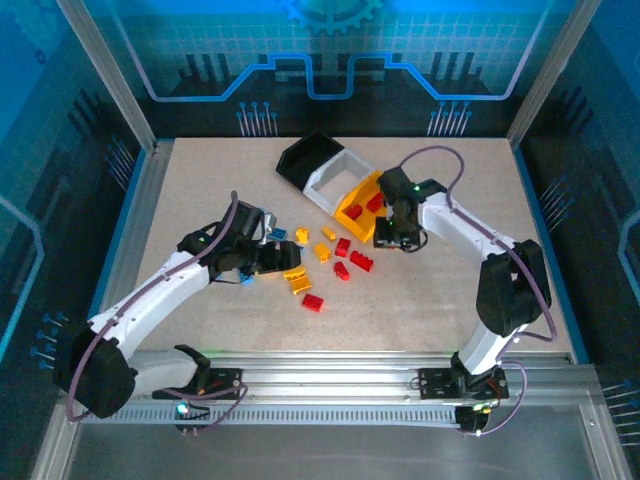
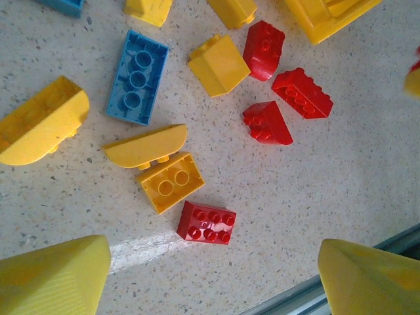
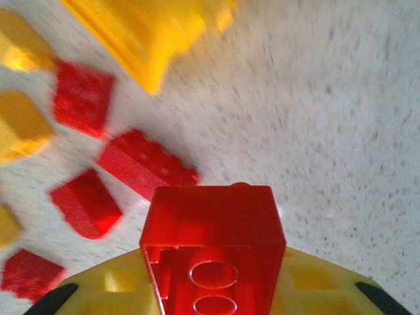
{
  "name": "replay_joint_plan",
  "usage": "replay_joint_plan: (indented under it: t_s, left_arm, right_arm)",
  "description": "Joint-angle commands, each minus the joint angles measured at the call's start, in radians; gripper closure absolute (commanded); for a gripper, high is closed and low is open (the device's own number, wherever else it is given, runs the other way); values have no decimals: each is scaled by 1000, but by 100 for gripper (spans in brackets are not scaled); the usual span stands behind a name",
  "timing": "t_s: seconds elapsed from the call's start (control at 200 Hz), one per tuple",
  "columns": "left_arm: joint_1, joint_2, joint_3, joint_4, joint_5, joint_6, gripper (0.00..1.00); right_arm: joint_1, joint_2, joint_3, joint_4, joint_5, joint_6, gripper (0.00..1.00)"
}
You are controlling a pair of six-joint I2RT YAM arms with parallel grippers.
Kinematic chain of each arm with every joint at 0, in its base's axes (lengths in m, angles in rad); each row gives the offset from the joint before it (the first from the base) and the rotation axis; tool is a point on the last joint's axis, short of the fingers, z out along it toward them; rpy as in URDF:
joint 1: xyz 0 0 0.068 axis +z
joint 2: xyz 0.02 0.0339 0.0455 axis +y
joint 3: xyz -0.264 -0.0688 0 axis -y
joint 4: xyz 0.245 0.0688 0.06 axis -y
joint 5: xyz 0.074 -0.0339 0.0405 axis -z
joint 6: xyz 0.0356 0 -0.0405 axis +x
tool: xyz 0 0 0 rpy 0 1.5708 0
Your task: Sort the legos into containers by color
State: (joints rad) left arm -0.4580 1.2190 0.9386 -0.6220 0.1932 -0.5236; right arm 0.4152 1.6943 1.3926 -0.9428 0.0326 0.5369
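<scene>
1. Legos (image 1: 361,262) lie scattered on the table (image 1: 200,180) between the two arms. The nearest is a six-stud red brick (image 2: 207,223), alone on the near side of the scatter.
2. The left claw (image 2: 213,256) hangs over the left part of the scatter, wide open and empty. In its wrist view the six-stud red brick sits just ahead of the gap between the fingers. Its long axis runs roughly from one finger toward the other, so a straight drop would probably pinch it end to end. A square yellow brick (image 2: 170,182) lies just beyond it, close against a yellow half-round piece (image 2: 146,146).
3. The right claw (image 1: 395,238) is on the right side of the scatter, closed on a tall red brick (image 3: 213,230) whose hollow underside faces the wrist camera. More red bricks lie on the table to its left.
4. The yellow bin (image 1: 345,212) lies just to the far left of the right claw. It already holds two red pieces (image 1: 375,203). The right arm is much the nearer one to it, so the carry looks like a short move to the far left.
5. The white bin (image 1: 322,185) and then the black bin (image 1: 300,160) continue the joined row farther away to the left.
</scene>
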Motion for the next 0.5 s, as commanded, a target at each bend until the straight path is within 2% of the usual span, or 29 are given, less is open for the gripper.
replay_joint_plan:
  t_s: [0.0,0.21,0.35,0.49]
  left_arm:
    - [9,18,-20,6,43,16,12]
    - [-2,3,-52,-36,44,30,1]
    - [-38,-15,-82,-55,33,31,1]
    - [-118,3,-94,-83,-36,29,1]
  right_arm:
    - [-33,54,131,-40,-49,-20,70]
    - [-51,273,405,-74,-74,-42,70]
    - [-71,395,526,-97,-93,-48,70]
    - [-90,477,592,-109,-116,-51,69]
